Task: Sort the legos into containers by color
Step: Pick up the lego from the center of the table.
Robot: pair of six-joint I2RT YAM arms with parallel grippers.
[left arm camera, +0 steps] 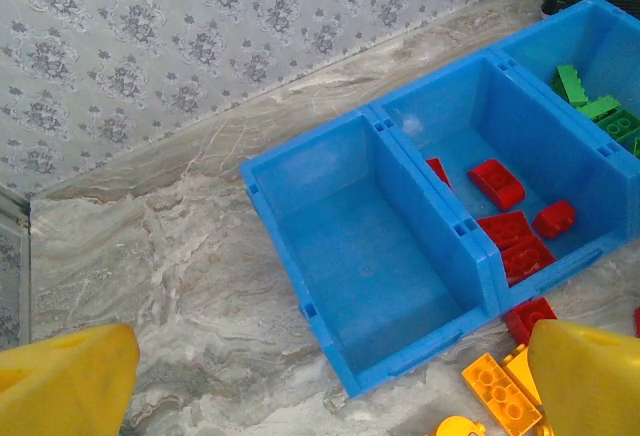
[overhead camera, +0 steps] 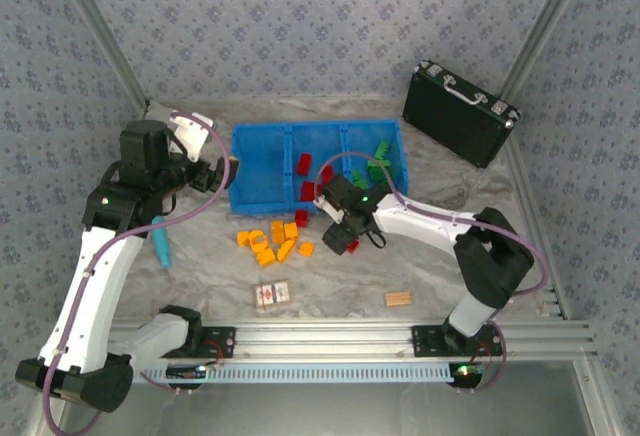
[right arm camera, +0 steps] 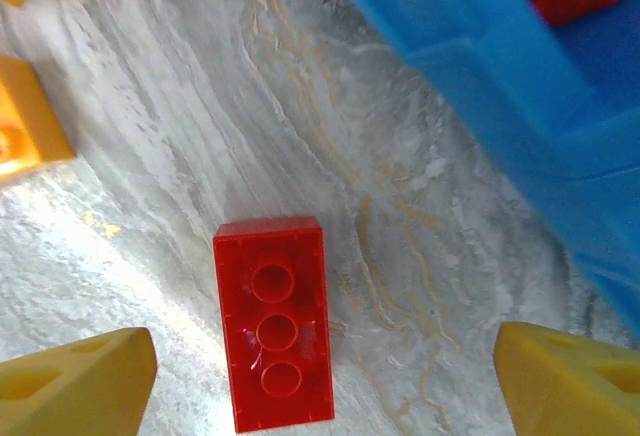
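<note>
Lego in your right wrist view: red, glossy, a long brick lying underside up with three round holes showing, flat on the marble-pattern table, long axis running away from the camera. Right gripper is spread wide and holds nothing. Its yellow fingertips sit at both lower corners with the brick between them, much nearer the left-hand one, touching neither as far as you can see. Blue tray edge crosses the upper right of that view, near the brick but apart, with bare table between. Two orange legos lie at the left edge. The tray has three compartments side by side: red legos in the middle, green legos in the right one, bare blue floor in the left. Loose orange legos cluster on the table just in front of the tray, left of your right gripper. Left gripper is fully spread, grasping nothing, hovering beside the middle of the tray's left side. Black case far right, teal cylinder at left, wooden block near the front rail, all well apart from the brick.
</note>
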